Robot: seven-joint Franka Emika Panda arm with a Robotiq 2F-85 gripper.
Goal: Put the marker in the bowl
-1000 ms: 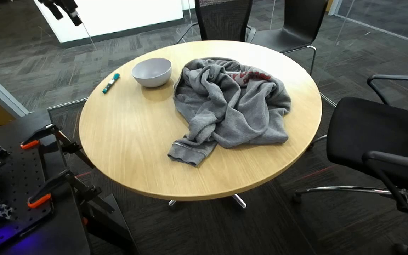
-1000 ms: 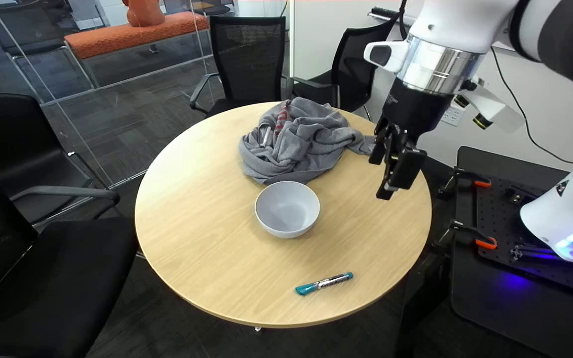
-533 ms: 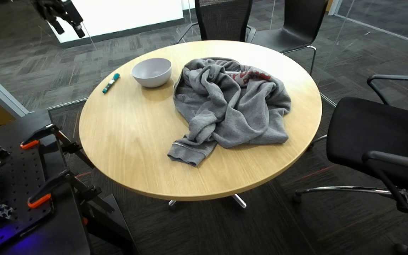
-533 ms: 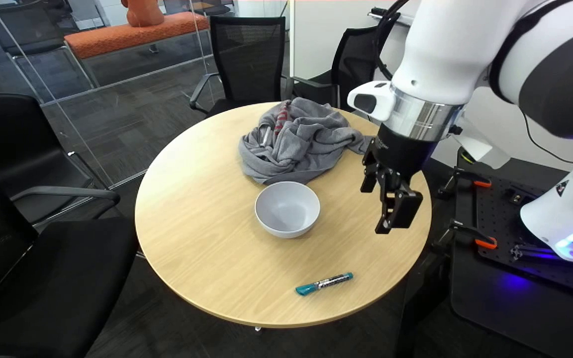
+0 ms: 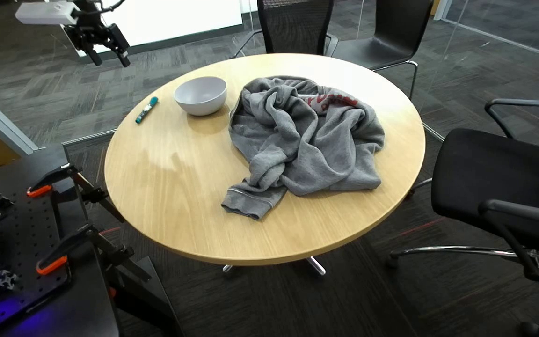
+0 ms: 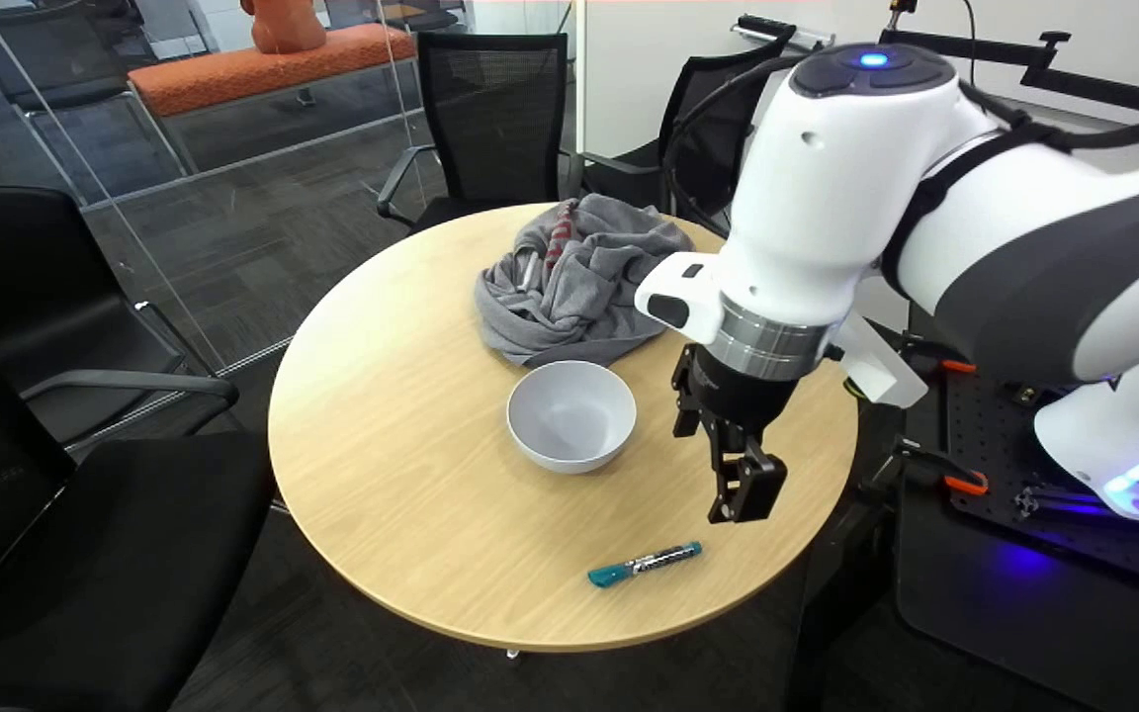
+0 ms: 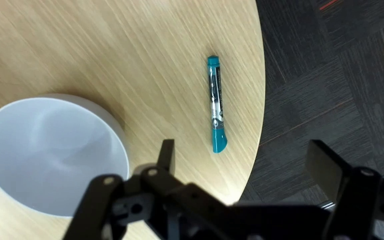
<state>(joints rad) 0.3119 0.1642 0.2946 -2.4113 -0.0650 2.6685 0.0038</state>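
A teal marker with a black and white label lies flat on the round wooden table near its edge, in both exterior views (image 5: 147,110) (image 6: 646,565) and upright in the wrist view (image 7: 215,103). A light grey bowl (image 5: 200,96) stands beside it, also in an exterior view (image 6: 570,420) and at the left of the wrist view (image 7: 53,156). The bowl's visible inside holds nothing. My black gripper (image 5: 111,63) is open and empty, above table height, also in an exterior view (image 6: 708,473). In the wrist view its fingers (image 7: 242,143) are apart, with the marker ahead, nearer the left finger.
A crumpled grey sweatshirt (image 5: 307,135) lies on the table (image 5: 171,201) beyond the bowl. The table edge is close to the marker. Black chairs (image 6: 495,119) surround the table. A black stand with orange-tipped clamps (image 5: 53,265) holds the arm's base.
My gripper has moved down and towards the marker, staying open. The marker, bowl and sweatshirt have not moved.
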